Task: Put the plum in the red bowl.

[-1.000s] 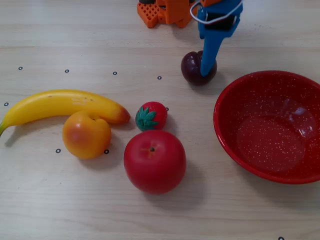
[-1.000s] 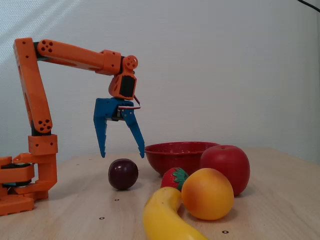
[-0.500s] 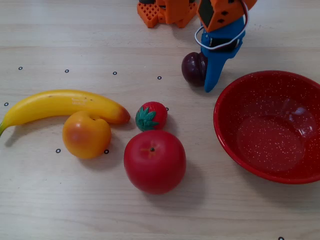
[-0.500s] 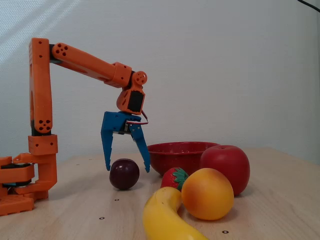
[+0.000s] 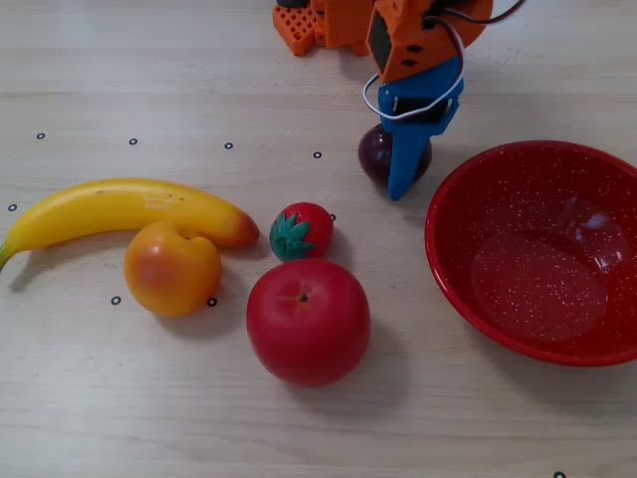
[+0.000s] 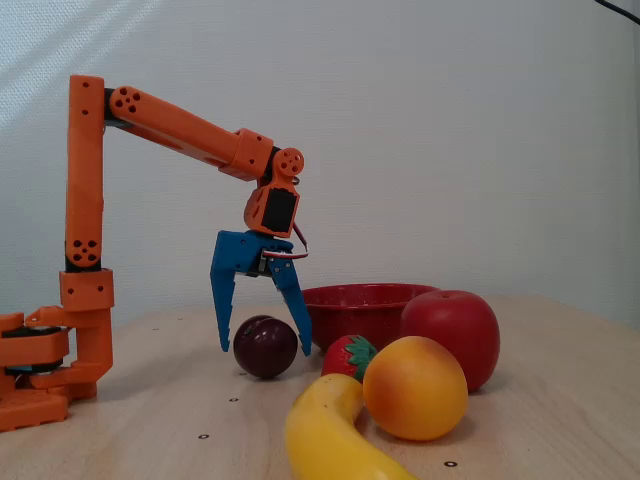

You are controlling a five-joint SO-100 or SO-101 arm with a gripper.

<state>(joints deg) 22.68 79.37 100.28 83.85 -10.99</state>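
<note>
while the plum (image 6: 265, 346) sits on the tabletop (image 5: 299, 428), the open hand (image 6: 262, 345) straddles it, so this looks like the grasp step. next it likely needs to close, lift, and carry toward the red bowl (image 5: 453, 269).

A pale wooden worktop (image 5: 119, 398) with fine lengthwise grain fills the view from above, dotted with small black ring marks (image 5: 115, 300). In the side view, the same worktop (image 6: 560, 420) runs back to a plain white wall (image 6: 450, 120) with a faint woven texture. Soft diagonal streaks of light (image 6: 60, 45) cross its upper left corner.
</note>
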